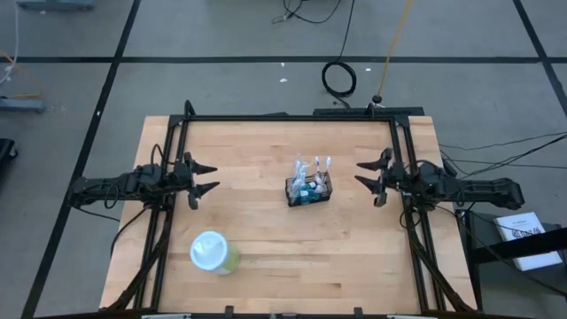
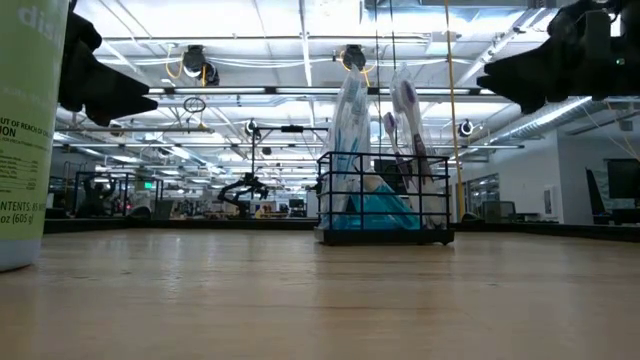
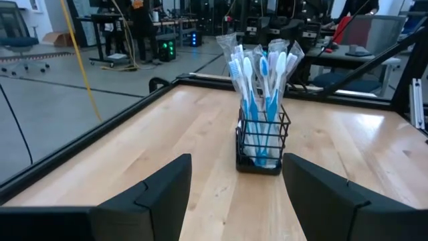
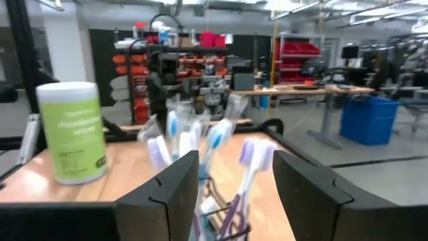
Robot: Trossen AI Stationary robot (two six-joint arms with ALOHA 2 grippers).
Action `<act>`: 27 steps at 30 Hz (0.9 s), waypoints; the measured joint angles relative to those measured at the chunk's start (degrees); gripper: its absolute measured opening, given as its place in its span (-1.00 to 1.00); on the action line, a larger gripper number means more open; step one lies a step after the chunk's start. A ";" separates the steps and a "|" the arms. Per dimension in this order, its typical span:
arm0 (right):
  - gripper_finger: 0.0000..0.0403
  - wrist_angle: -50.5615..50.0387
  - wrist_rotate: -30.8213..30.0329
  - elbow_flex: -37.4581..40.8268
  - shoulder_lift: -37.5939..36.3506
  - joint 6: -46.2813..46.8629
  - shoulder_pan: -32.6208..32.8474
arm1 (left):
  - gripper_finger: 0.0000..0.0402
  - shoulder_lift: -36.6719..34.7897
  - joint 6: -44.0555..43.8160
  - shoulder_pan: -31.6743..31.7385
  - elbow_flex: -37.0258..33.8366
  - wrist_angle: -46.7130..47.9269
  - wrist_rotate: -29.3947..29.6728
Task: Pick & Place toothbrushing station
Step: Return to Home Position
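The toothbrushing station [image 1: 308, 190] is a small black wire caddy that stands upright on its base right of the table's middle, with several wrapped toothbrushes standing in it; it also shows in the low view [image 2: 385, 200], the left wrist view [image 3: 262, 144] and the right wrist view [image 4: 207, 187]. My left gripper [image 1: 207, 177] is open above the table's left side and points toward the caddy. My right gripper [image 1: 365, 177] is open a short way to the caddy's right and points at it. Neither touches anything.
A pale-green canister with a whitish lid [image 1: 213, 252] stands near the table's front left; it shows in the low view [image 2: 30, 130] and the right wrist view [image 4: 70, 130]. A black frame [image 1: 292, 118] runs round the table's far and side edges. Bare wood lies between the caddy and the front edge.
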State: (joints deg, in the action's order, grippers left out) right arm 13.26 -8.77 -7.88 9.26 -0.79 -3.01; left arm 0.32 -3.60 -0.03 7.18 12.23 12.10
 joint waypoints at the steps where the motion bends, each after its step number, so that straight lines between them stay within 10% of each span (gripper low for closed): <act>1: -0.09 -0.04 0.22 0.36 0.00 0.46 0.00 | 0.20 0.00 0.00 0.00 0.00 0.00 -0.01; 27: -0.09 -0.15 8.84 6.97 0.70 5.30 0.04 | 0.20 0.07 1.16 0.00 0.04 1.39 0.00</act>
State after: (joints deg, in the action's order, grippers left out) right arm 13.11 0.08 -0.92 9.96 4.51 -2.96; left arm 0.38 -2.44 -0.03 7.22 13.62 12.10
